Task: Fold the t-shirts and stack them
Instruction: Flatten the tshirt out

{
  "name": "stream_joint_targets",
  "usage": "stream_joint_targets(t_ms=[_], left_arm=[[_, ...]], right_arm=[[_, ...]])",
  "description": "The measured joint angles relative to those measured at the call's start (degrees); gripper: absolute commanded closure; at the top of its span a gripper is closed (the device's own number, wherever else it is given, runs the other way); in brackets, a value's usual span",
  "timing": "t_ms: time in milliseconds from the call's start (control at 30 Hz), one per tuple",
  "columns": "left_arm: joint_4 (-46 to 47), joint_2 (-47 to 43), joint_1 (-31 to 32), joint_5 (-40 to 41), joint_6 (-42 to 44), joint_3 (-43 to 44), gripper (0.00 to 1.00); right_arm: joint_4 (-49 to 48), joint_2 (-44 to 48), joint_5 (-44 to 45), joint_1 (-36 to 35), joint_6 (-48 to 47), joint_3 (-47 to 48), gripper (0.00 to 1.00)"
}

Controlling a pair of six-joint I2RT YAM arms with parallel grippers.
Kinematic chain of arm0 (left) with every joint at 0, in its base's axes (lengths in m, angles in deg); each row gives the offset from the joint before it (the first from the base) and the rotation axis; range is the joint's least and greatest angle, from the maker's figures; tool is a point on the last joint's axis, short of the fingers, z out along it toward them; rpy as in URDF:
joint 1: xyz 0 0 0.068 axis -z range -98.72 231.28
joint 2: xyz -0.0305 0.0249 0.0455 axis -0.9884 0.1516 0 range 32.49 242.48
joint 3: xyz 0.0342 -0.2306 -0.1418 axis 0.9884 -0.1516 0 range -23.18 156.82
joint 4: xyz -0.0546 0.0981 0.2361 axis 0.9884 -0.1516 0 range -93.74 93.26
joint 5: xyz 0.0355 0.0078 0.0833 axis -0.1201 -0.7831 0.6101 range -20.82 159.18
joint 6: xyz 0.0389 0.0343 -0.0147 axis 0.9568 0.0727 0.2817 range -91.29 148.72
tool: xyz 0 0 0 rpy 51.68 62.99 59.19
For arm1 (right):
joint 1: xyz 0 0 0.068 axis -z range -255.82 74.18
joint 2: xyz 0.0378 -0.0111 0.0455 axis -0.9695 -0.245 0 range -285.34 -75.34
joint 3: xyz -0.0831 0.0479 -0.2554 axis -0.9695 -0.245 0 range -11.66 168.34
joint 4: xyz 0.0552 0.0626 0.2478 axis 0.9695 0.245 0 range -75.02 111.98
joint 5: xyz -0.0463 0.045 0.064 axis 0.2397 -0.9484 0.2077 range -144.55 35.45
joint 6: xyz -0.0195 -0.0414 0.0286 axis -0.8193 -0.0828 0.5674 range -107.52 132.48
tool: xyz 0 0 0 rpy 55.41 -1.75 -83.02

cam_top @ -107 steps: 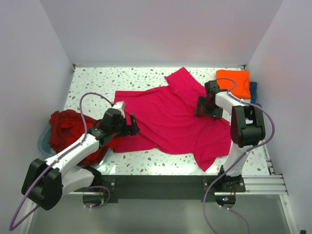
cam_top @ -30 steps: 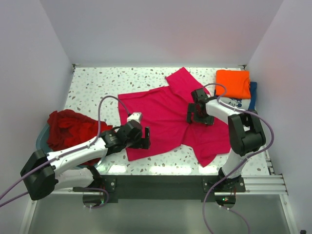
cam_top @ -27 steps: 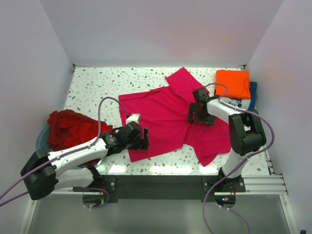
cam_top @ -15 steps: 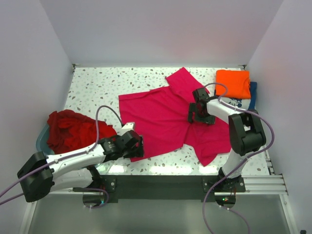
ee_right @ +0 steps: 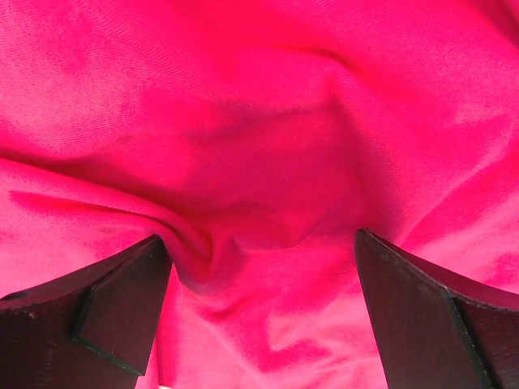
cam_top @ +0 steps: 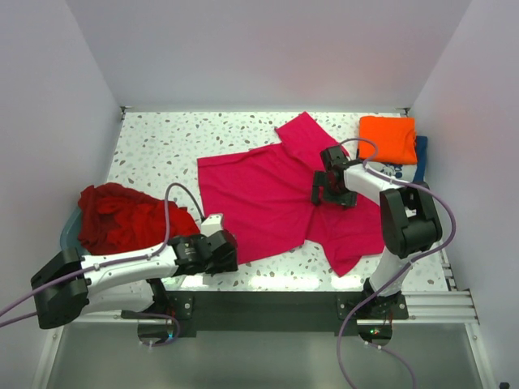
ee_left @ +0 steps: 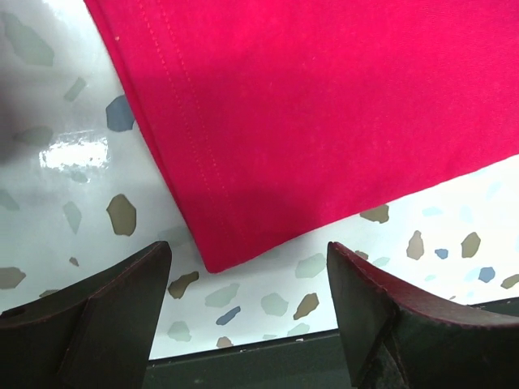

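Note:
A magenta-pink t-shirt (cam_top: 276,190) lies spread on the speckled table (cam_top: 162,146). My left gripper (cam_top: 223,258) is open and empty just off the shirt's near-left hem corner (ee_left: 212,263), close to the table's front edge. My right gripper (cam_top: 328,190) is open and pressed down on the shirt's right part, with a ridge of pink cloth (ee_right: 195,243) between its fingers. A pile of dark red shirts (cam_top: 122,215) lies at the left. A folded orange shirt (cam_top: 388,139) sits on a navy blue one (cam_top: 420,154) at the back right.
A pale blue tub (cam_top: 69,235) holds the dark red pile at the left edge. A black rail (cam_top: 268,304) runs along the table's near edge. White walls close in the left, back and right sides.
My left gripper has come down by the shirt's near-left hem and moved toward the front edge. The shirt lies flatter on the left. The right gripper has stayed put for the last second.

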Motion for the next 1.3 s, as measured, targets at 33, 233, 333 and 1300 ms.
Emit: stream_joint_targets(t_ms=[33, 233, 333, 1300], left_arm=[[-0.2, 0.1, 0.2, 0.2, -0.3, -0.1, 0.21], [-0.1, 1.8, 1.1, 1.8, -1.2, 0.0, 0.37], [-0.1, 2.1, 1.2, 2.6, -1.5, 0.0, 0.44], [-9.4, -7.4, -12.6, 11.7, 5.2, 8.1, 1.00]], right_arm=[[0.0, 0.0, -0.2, 0.0, 0.0, 0.0, 0.04], [0.0, 0.0, -0.6, 0.0, 0.0, 0.0, 0.04], [0.0, 0.0, -0.7, 0.0, 0.0, 0.0, 0.04], [3.5, 25.0, -3.5, -0.1, -0.6, -12.7, 0.04]])
